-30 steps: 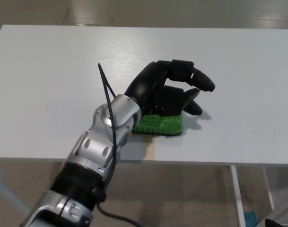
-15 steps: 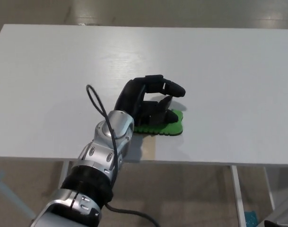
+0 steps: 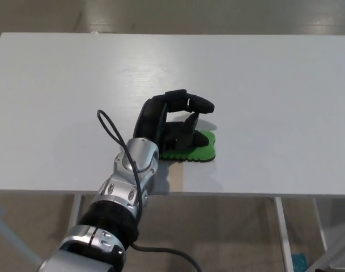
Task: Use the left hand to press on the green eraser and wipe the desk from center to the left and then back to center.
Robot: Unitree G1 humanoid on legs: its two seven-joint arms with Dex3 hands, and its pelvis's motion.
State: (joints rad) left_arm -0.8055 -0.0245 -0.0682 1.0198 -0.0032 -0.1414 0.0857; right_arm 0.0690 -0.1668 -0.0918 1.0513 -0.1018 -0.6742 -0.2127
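Left hand clenched over green eraser, pressing it onto white desk near front edge. Risk: uneven pressure, eraser slips out sideways.

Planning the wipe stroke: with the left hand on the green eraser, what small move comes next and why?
Probably slide leftward while pressing down: the left hand rests on the green eraser near the desk's center front, with bare desk to its left.

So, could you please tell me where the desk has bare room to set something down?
Nearly everywhere: the white desk is bare to the right of the green eraser, behind it to the far edge, and across the left side. Only the near-centre strip is taken, where the left hand rests on the eraser.
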